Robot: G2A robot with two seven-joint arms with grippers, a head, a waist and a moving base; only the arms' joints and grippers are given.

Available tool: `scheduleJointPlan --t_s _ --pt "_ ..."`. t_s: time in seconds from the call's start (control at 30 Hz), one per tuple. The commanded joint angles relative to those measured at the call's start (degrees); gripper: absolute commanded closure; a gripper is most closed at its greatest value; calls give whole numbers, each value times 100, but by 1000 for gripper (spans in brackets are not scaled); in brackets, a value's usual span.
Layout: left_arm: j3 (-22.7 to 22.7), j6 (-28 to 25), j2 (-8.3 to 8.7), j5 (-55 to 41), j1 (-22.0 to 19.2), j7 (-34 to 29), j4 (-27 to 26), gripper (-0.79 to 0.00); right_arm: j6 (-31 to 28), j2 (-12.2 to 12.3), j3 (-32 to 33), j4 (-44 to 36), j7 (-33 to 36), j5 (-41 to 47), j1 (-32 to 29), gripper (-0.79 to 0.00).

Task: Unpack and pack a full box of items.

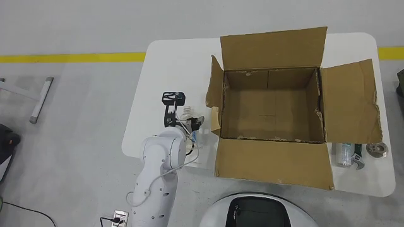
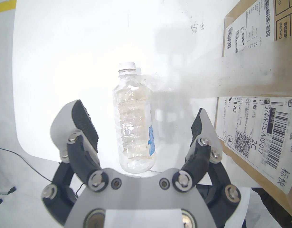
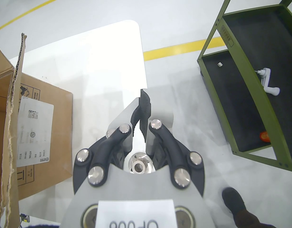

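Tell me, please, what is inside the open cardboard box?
Inside the cardboard box, the top view shows bare brown floor and inner walls, no items. The floor strip under the near wall's rim is hidden.

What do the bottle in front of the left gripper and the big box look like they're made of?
The bottle: likely thin clear plastic, glossy; see-through ribbed walls, white cap. The box: brown corrugated cardboard, matte; the torn flap edge shows fluted layers.
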Motion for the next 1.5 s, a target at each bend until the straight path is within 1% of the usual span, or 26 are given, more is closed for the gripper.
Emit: scheduleJointPlan --t_s 0.0,0.07,0.17,0.23,0.27,0.33,0.4,0.5,0.6,0.7,0.73,0.93,1.03,1.13,1.3,1.37,1.43,1.47 --pt "0 0 0 0 0 0 0 -785 0 0 0 0 0 0 0 0" --pt "0 0 0 0 0 0 0 -785 8 -1 -3 -1 -50 23 3 0" --pt "0 0 0 0 0 0 0 -785 165 -29 -62 74 -762 234 -32 0" --pt "0 0 0 0 0 0 0 -785 253 -60 -100 104 -1420 474 -38 0" --pt "0 0 0 0 0 0 0 -785 250 -68 -115 136 -1764 372 -87 0" --pt "0 0 0 0 0 0 0 -785 123 -92 -271 167 -2702 67 -184 0" --pt "0 0 0 0 0 0 0 -785 50 -127 -461 278 -3470 20 -295 0" --pt "0 0 0 0 0 0 0 -785 6 -156 -618 252 -4265 -203 -449 0" --pt "0 0 0 0 0 0 0 -785 -67 -170 -709 209 -4740 -339 -575 0" --pt "0 0 0 0 0 0 0 -785 -128 -173 -786 160 -4989 -510 -673 0" --pt "0 0 0 0 0 0 0 -785 -61 -176 -792 150 -5039 -560 -684 0" --pt "0 0 0 0 0 0 0 -785 -36 -178 -816 140 -5050 -578 -691 0" --pt "-86 -70 14 -119 99 120 -114 -785 -36 -178 -816 140 -5050 -578 -691 0" --pt "-261 -178 37 -338 149 -155 -308 -785 -36 -178 -816 140 -5050 -578 -691 0" --pt "-656 -528 99 -860 207 -903 -430 -785 -36 -178 -816 140 -5050 -578 -691 0" --pt "-773 -729 126 -1085 233 -1149 -372 -785 -36 -178 -816 140 -5050 -578 -691 0" --pt "-809 -914 155 -1102 246 -1278 -282 -785 -36 -178 -816 140 -5050 -578 -691 0" --pt "-733 -1216 186 -836 259 -1388 -115 -785 -36 -178 -816 140 -5050 -578 -691 0"
